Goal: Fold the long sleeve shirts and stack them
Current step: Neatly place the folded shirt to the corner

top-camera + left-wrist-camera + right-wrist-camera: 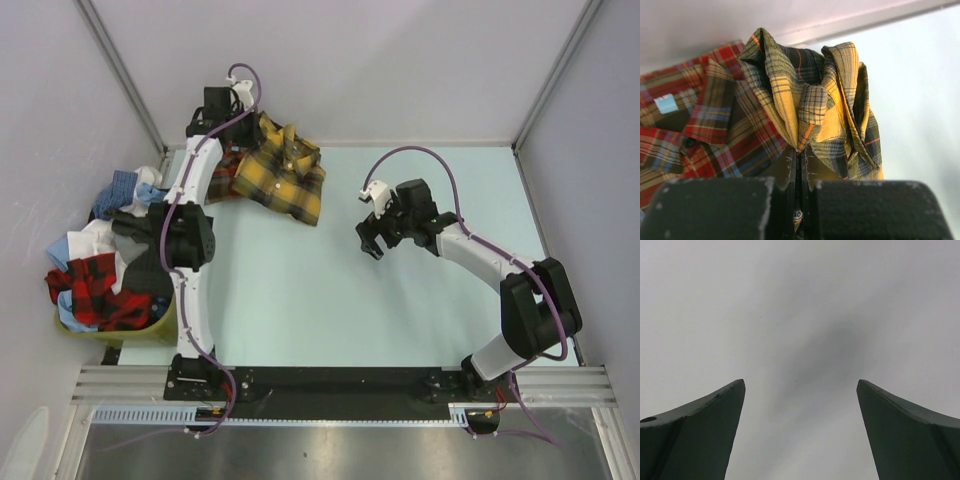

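**Top view:** One yellow-green basket [100, 335] stands at the left edge of the pale table [300, 300]. It is heaped with crumpled laundry [95, 285] in red-and-black plaid, blue, white and dark cloth, too tangled to count. Two shirts lie at the table's far left corner: the yellow-and-black shirt [285, 175] overlaps the red-orange shirt [224, 185]. The left arm [190, 240] reaches over them. The right gripper [370, 240] hangs above bare table, well apart from both shirts.

**Left wrist:** The left gripper [799, 156] is pinched tight on a bunched fold of the yellow-and-black shirt. The red-orange shirt lies flat beside it, with one pale blue label [666, 103] at its collar.

**Right wrist:** Two dark fingers [705, 430] stand spread wide, nothing between them.
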